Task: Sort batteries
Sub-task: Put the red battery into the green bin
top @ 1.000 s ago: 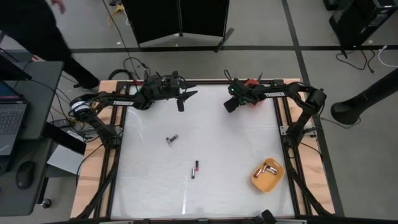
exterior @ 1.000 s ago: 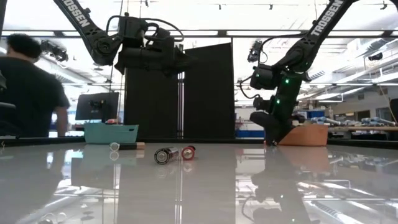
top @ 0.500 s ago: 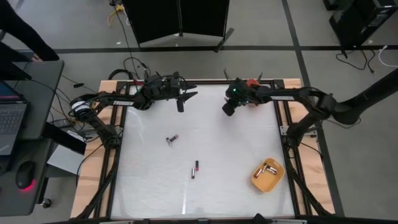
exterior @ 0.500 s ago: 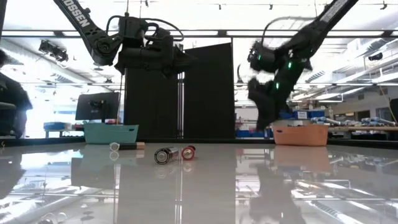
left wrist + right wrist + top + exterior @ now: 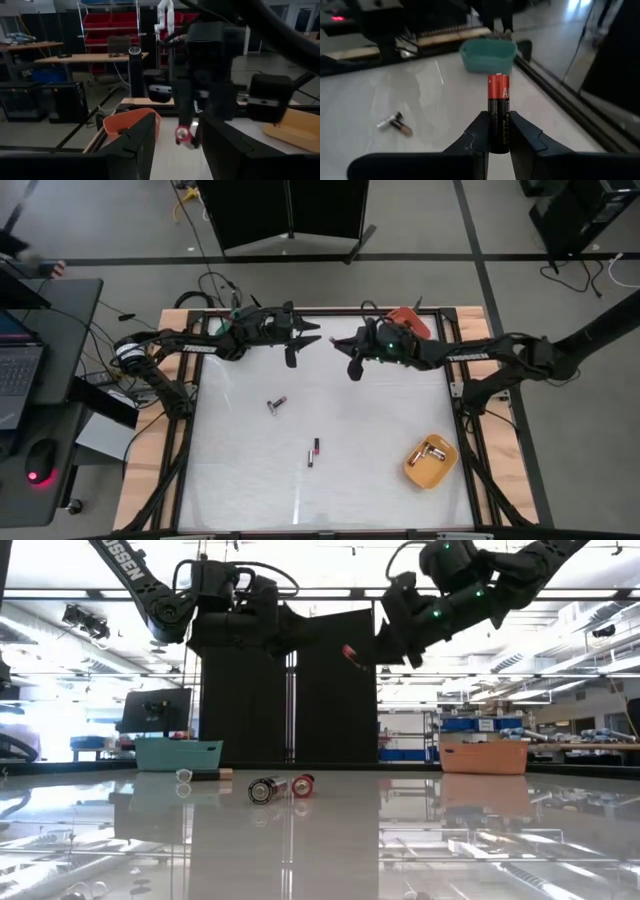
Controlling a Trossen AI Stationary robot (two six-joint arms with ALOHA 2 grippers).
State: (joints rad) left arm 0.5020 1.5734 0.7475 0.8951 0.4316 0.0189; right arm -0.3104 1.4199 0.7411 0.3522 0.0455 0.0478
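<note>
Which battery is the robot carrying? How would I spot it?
Look above the far half of the white table, where the two dark arms nearly meet. The right gripper pinches one black battery with a red top. Unlike the batteries lying on the table, it is up in the air.

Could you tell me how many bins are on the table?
3: the teal bin back left, the orange bin back right, the yellow bin front right.

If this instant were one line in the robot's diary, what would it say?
right gripper: fingers shut on red-and-black battery, raised mid-table | left gripper: open, empty, facing it | table: two battery pairs loose | yellow bin: holds batteries
</note>
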